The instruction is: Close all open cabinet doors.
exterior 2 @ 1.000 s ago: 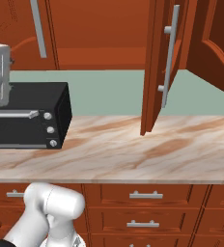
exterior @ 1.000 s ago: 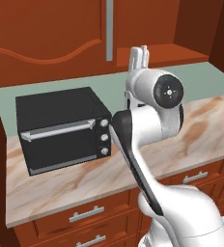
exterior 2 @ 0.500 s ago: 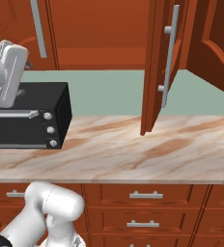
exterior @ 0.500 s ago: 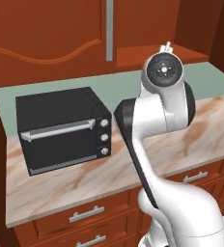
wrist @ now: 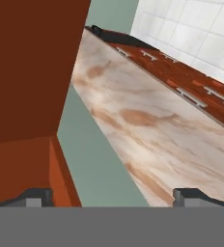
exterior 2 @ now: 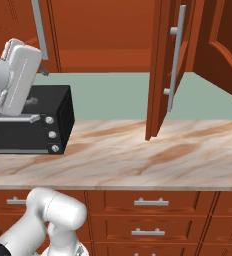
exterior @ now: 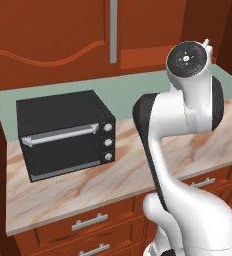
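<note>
In right base view, cabinet door [exterior 2: 164, 70] ajar

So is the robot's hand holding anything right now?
No. The gripper is open with nothing between its fingertips; it looks past a cabinet door at the counter.

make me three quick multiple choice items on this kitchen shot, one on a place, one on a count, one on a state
1. Where does the black oven stand?
A. on the marble counter
B. on the floor
C. inside a cabinet

2. How many round knobs does the oven front carry?
A. one
B. three
C. five

3. How stands the cabinet door with the long grey handle in the right base view?
A. shut flush
B. swung open over the counter
C. missing

Answers: 1 A, it rests on the countertop. 2 B, three knobs sit stacked. 3 B, its edge juts out over the counter.
</note>
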Available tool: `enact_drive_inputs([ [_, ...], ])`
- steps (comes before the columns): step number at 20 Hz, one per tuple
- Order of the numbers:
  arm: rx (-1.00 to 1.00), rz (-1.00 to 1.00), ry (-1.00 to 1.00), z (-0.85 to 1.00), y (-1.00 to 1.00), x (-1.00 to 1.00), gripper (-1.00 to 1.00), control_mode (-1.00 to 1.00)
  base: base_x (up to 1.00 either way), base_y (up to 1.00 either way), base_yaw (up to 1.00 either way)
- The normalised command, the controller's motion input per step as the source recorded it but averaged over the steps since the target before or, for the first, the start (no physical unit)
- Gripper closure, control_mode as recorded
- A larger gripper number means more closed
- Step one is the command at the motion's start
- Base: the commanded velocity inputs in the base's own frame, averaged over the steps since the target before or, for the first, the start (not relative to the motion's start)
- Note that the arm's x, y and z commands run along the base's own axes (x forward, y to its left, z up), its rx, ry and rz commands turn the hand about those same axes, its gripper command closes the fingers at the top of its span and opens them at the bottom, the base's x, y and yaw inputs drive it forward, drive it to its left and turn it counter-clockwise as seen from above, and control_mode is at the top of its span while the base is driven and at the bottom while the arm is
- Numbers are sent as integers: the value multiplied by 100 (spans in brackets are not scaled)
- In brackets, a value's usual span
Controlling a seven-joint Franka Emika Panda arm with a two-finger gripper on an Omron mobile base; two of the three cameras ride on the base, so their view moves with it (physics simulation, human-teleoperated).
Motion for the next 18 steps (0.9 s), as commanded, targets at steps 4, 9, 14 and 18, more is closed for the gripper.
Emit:
enact_drive_inputs([
  [4, 0, -5, 0, -3, -57, -70, -100, -100, 0, 0, 0],
  [9, 0, -8, 0, 0, -49, -74, -100, -100, 0, 0, 0],
  [14, 0, -9, 4, 0, -49, -62, -100, -100, 0, 0, 0],
  [18, -3, 0, 15, -10, -40, -63, -100, -100, 0, 0, 0],
])
